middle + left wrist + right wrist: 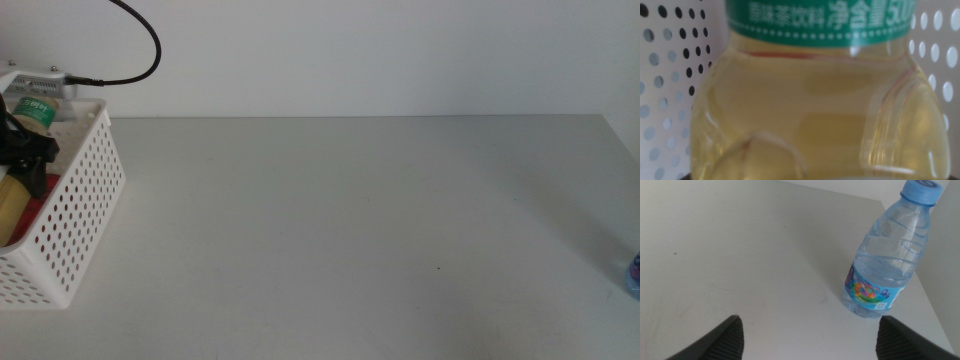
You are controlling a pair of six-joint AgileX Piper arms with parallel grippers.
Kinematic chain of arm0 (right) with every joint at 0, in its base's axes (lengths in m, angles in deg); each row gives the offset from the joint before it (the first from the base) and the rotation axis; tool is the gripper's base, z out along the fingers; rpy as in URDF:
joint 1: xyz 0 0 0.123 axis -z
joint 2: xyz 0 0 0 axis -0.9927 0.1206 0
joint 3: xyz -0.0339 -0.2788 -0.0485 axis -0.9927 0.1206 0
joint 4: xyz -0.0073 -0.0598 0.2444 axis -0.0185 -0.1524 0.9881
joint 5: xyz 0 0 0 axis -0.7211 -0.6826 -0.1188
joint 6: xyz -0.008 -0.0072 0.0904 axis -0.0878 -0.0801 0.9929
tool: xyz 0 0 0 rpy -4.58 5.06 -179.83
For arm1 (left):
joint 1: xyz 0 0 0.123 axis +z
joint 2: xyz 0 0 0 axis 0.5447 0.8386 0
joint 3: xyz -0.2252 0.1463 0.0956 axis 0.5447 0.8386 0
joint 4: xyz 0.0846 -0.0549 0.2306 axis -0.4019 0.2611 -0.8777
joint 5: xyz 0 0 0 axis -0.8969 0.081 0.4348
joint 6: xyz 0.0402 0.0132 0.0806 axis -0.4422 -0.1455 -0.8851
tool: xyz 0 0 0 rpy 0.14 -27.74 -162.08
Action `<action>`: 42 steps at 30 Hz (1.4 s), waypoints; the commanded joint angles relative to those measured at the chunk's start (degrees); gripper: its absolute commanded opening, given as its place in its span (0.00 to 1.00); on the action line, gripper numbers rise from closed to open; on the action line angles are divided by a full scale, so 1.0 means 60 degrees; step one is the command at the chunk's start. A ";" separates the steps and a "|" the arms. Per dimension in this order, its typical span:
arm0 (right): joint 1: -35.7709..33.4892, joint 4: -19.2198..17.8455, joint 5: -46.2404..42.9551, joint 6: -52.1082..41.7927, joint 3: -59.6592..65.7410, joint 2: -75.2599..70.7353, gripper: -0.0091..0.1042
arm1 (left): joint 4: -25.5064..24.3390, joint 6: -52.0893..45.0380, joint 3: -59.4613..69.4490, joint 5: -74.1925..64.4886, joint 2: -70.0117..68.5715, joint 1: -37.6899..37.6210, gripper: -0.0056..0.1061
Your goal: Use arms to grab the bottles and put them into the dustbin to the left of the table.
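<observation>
Grey table [350, 230]; left claw [25, 150] w/ tea bottle [815, 110] in dustbin [85, 200], grip unclear; right claw [810, 335] wide open.

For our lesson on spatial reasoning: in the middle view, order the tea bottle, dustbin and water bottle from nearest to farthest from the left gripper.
1. Tea bottle: right at the left gripper, far left.
2. Dustbin: its perforated walls surround that gripper, left side.
3. Water bottle: far right edge, across the table, by the open right gripper.
</observation>
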 commanded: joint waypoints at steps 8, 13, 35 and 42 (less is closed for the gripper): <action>0.0064 -0.0077 -0.0591 -0.0084 -0.0013 -0.0208 0.68 | 0.0072 0.0200 -0.0553 -0.0607 -0.0682 -0.0008 0.89; 0.0064 -0.0077 -0.0591 -0.0084 -0.0013 -0.0208 0.68 | 0.0234 0.0634 -0.1300 -0.1295 -0.1085 -0.0008 0.89; 0.0064 -0.0077 -0.0591 -0.0084 -0.0013 -0.0208 0.68 | 0.3033 0.0487 0.2494 0.2999 -0.6592 -0.4398 0.82; 0.0064 -0.0077 -0.0591 -0.0084 -0.0013 -0.0208 0.68 | 0.3118 0.0487 0.4465 0.3762 -0.8111 -0.5935 0.82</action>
